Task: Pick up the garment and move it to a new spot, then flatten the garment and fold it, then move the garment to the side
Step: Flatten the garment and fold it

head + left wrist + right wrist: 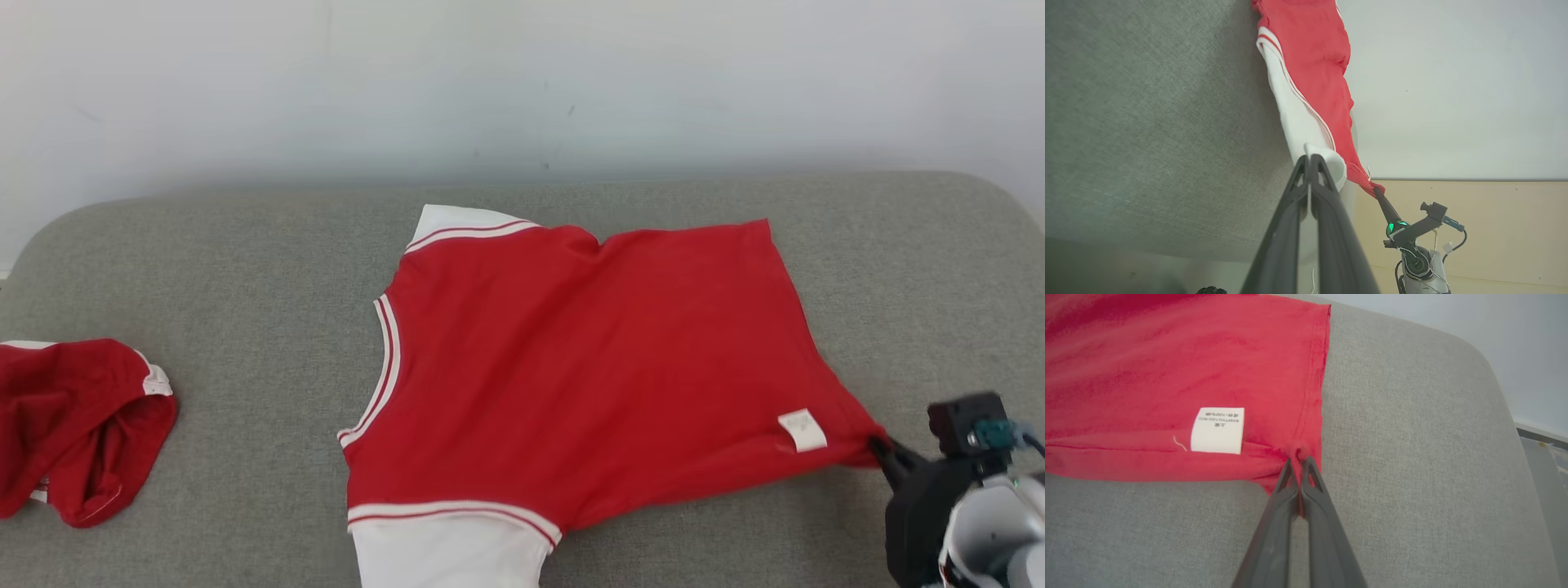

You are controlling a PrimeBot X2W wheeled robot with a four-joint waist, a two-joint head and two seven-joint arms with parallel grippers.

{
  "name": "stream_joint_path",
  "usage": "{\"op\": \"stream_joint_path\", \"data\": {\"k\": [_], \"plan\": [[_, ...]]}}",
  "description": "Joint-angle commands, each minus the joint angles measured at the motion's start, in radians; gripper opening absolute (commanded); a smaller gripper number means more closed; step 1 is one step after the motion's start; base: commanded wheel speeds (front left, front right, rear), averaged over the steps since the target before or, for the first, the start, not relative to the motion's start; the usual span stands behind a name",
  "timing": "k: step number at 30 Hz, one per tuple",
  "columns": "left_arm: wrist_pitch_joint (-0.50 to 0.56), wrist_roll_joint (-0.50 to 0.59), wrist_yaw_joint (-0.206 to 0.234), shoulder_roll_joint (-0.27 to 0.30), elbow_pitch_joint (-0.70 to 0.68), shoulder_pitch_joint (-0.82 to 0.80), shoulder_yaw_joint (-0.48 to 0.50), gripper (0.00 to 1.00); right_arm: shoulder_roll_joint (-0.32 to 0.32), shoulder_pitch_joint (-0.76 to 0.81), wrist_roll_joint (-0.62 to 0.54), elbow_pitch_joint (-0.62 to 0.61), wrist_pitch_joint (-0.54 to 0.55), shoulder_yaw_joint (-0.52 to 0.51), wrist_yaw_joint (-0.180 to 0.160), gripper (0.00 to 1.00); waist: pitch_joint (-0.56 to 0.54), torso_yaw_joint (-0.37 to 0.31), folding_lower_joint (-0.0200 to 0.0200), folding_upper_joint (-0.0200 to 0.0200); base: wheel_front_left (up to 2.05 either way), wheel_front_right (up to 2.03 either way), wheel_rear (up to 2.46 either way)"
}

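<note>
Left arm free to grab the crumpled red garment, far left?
Probably not: the left gripper has its jaws shut on the white sleeve and must let go before reaching the crumpled garment.

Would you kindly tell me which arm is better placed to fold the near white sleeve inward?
Left, probably: the left gripper is shut on the white sleeve, while the right gripper pinches the hem corner.

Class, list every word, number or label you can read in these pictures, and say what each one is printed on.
"100%": printed upside down on the white care label sewn to the red garment, near its hem corner.
The label's other lines: too small and blurred to read.
In the head view the same label is too small to read.
</note>
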Motion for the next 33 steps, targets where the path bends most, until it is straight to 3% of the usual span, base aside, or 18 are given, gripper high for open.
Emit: {"op": "stream_joint_path", "data": {"k": [1,9,13,16,25,33], "plan": [[0.007,-0.005,0.010,0.013,0.002,0.014,0.005,0.00,0.027,0.055,-0.014,-0.039,0.023,-0.031,-0.002,0.00,-0.001,0.003,0.0002,0.0002,0.00,0.00,0.00],[0.020,-0.018,0.020,0.005,0.010,0.023,-0.008,0.00,0.097,0.234,-0.026,-0.181,0.108,-0.068,-0.002,0.00,-0.004,-0.011,0.0002,0.0002,0.00,0.00,0.00],[0.025,0.040,0.066,0.040,0.028,0.018,-0.023,0.00,0.104,0.260,-0.030,-0.194,0.104,-0.063,-0.002,0.00,-0.003,-0.019,0.0002,0.0002,0.00,0.00,0.00],[-0.003,0.056,0.076,0.026,0.028,0.003,-0.013,0.00,0.105,0.262,-0.045,-0.191,0.082,-0.062,-0.002,0.00,0.001,-0.023,0.0002,0.0002,0.00,0.00,0.00],[-0.117,0.112,0.019,-0.028,0.026,-0.088,0.051,0.00,0.118,0.206,-0.088,-0.142,-0.003,-0.058,-0.002,0.00,0.005,-0.030,0.0002,0.0002,0.00,0.00,0.00],[-0.186,0.263,-0.004,-0.097,0.143,-0.263,0.009,0.00,0.161,0.133,-0.115,-0.106,-0.064,-0.075,-0.002,0.00,0.015,-0.027,0.0002,0.0002,0.00,0.00,0.00]]}}
